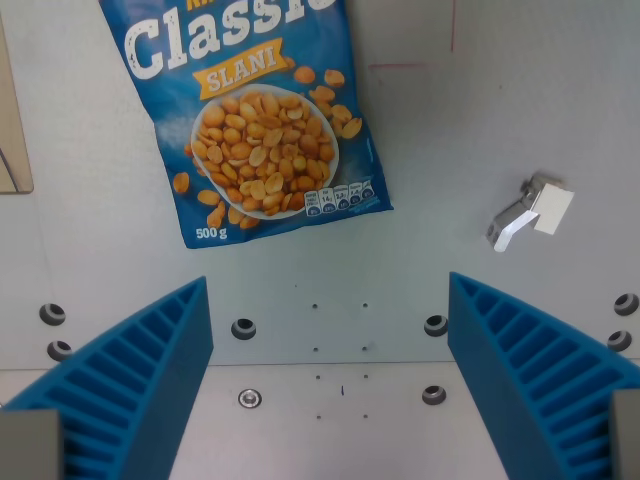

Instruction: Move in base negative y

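Note:
My gripper [330, 330] is open and empty, its two blue ribbed fingers [130, 370] standing wide apart at the bottom left and bottom right of the wrist view. A blue bag of salted peanuts [255, 110] lies flat on the grey table [480, 120], above and to the left of the gap between the fingers. It is apart from both fingers. Its top is cut off by the frame's upper edge.
A small white and metal clip [530, 210] lies on the table at the wrist view's right. Several bolt holes and screws [243, 328] dot the grey plate between the fingers. A tan board edge [12, 130] shows at the far left.

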You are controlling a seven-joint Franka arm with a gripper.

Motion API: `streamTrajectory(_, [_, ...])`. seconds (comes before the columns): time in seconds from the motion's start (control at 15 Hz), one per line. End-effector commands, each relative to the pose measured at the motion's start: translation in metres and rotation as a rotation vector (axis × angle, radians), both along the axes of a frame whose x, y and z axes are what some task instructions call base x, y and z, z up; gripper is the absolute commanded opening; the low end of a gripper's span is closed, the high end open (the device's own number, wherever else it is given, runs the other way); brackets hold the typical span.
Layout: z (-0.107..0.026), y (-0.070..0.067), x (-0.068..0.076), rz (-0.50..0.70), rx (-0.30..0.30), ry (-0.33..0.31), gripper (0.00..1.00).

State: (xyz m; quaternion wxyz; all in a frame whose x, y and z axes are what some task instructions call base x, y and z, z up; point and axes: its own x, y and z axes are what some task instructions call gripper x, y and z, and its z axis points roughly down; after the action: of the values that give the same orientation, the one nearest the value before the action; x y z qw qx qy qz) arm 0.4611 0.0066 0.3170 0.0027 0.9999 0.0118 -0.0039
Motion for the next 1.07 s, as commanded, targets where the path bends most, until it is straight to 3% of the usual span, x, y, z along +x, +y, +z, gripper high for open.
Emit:
streamTrajectory(0.07, [0.003, -0.005, 0.0, 0.0, 0.0, -0.007, 1.0])
streamTrajectory(1.07, [0.002, -0.08, -0.001, 0.0, 0.0, -0.007, 1.0])
